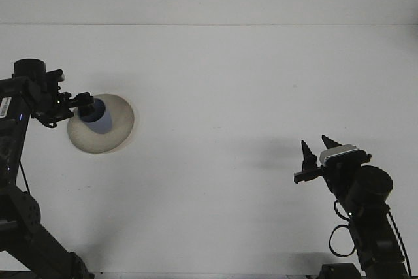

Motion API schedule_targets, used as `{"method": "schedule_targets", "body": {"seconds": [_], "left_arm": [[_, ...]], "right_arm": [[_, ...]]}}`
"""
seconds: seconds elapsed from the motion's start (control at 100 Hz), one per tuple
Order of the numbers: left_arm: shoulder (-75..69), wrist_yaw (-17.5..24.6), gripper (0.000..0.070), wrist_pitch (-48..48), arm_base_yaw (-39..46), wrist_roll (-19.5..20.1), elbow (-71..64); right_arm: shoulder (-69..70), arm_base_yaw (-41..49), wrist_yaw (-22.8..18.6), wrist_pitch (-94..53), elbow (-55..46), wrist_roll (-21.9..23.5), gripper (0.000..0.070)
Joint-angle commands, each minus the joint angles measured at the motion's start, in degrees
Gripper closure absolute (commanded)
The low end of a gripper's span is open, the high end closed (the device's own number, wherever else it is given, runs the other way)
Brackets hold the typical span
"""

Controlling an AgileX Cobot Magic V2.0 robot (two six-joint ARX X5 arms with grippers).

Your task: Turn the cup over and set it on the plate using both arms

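The cup (96, 115) sits over the plate (112, 136) at the left side of the white counter (222, 96), with the left pincer (82, 104) letting go of its upper end; whether its base already rests on the plate or hangs just above it cannot be told from this 1 view. It looks like a small, pale blue, smooth-walled cup, probably plastic or glazed, so I judge it light and stiff but rather slippery, and apt to tip if let go while leaning. The best hold seems to be where it was held until just now, across the rim or the upper wall, with the fingers on 2 opposite sides, since the body tapers and a lower grip could slide. Its long axis looks tilted from above, running from the pincer at upper left down toward lower right, but it is upright; which end is the mouth is hard to say, as the dark end is hidden among the fingers. The plate is shallow, round and beige, and would slide easily if pushed. The right pincer (315, 151) is released, its jaws parted, holding nothing, well apart from the cup at the lower right.
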Motion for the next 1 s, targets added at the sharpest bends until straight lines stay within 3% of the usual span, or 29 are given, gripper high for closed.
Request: {"method": "schedule_targets", "body": {"seconds": [0.0, 0.27, 0.44, 0.55, 0.63, 0.68, 0.88, 0.99], "left_arm": [[-1.75, 0.42, 0.0233, -0.59, 0.24, 0.7, 3.02], [-15.5, 0.46, 0.0259, -0.83, 0.17, -0.63, 6.29], [-24.28, 0.46, 0.046, -1.73, -0.76, -1.01, 6.05], [-29.57, 0.46, 0.0577, 0.68, -3.13, 0.37, 2.93], [-34.23, 0.46, 0.0699, 5.66, -5.2, 2.01, -3.61], [-37.27, 0.39, 0.0686, 10.23, -6.38, 2.71, -9.2], [-51.43, 0.33, 0.0686, 35.12, -8.48, 3.52, -37.44], [-59.87, 0.15, 0.0687, 49.18, -8.5, 1.42, -51.95]], "right_arm": [[0.35, 0.09, 0.0, 0.63, 0.26, 0.83, 0.0343], [0.33, -0.35, 3.39, 1.2, 0.26, 1.73, 0.0343], [0.13, -2.51, 3.41, 2.25, 0.26, 3.39, 0.0347], [-0.35, -4.37, 3.39, 3.1, 0.2, 4.76, 0.0431], [-0.96, -5.7, 3.39, 4.11, 0.09, 6.05, 0.0575], [-1.38, -6.36, 3.37, 4.68, -0.04, 6.38, 0.07], [-4.9, -7.96, 3.32, 8.0, -2.1, 7.93, 0.07], [-8.52, -8.17, 2.84, 9.75, -3.41, 8.55, 0.07]]}}
